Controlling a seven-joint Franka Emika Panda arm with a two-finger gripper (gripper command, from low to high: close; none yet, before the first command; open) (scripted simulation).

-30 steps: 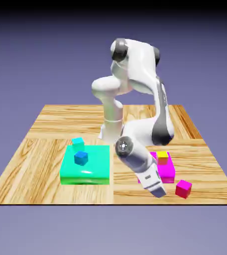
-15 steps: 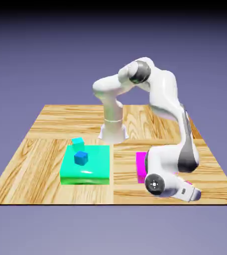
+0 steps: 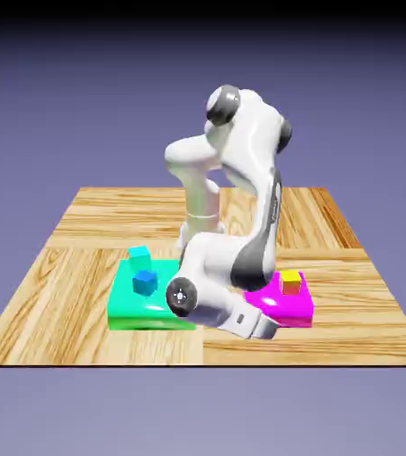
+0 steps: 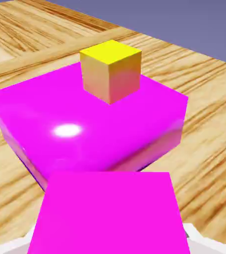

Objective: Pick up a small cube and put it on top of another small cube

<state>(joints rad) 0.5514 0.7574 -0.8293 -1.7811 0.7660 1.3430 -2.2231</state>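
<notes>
Crimson-pink cube [image 4: 107, 213] sits clamped in the closed hand [image 3: 262, 327], low beside the magenta block [image 4: 92, 126] bearing the yellow cube [image 4: 111, 69]. Carried this low, it could strike the block's edge or knock the yellow cube aside

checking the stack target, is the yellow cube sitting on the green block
No, in the hand view the yellow cube rests on the magenta block, not the green one.

The yellow cube [image 3: 290, 282] stands on the flat block [image 3: 294, 305] at the frame's lower right; the blue cube [image 3: 144, 283] on another block [image 3: 126, 305] left of centre.
</notes>
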